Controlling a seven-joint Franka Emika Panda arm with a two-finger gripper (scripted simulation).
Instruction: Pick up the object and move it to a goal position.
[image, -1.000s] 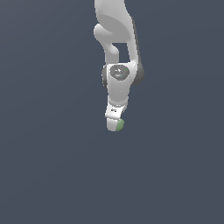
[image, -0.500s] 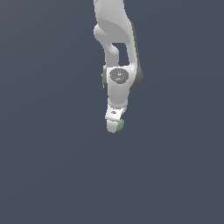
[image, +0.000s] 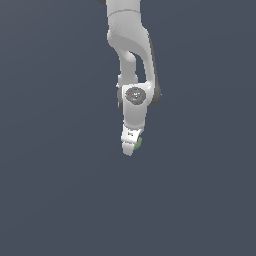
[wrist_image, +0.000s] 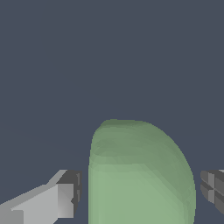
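Note:
The object (image: 138, 143) is a small pale-green rounded lump that peeks out at the exterior view's right side of the white gripper (image: 129, 148). The gripper hangs from the arm and points down. In the wrist view the object (wrist_image: 140, 175) fills the space between the two fingertips (wrist_image: 65, 199). A narrow gap shows on each side of it, so the jaws straddle it without visibly touching. The other fingertip shows only at the picture's edge. The lower part of the object is cut off by the frame.
Only a plain dark grey-blue surface (image: 60, 200) lies around the arm in both views. The white arm (image: 131, 45) comes down from the top of the exterior view.
The wrist has sunk a little toward the object. The green object has stayed at the same spot at the gripper's tip.

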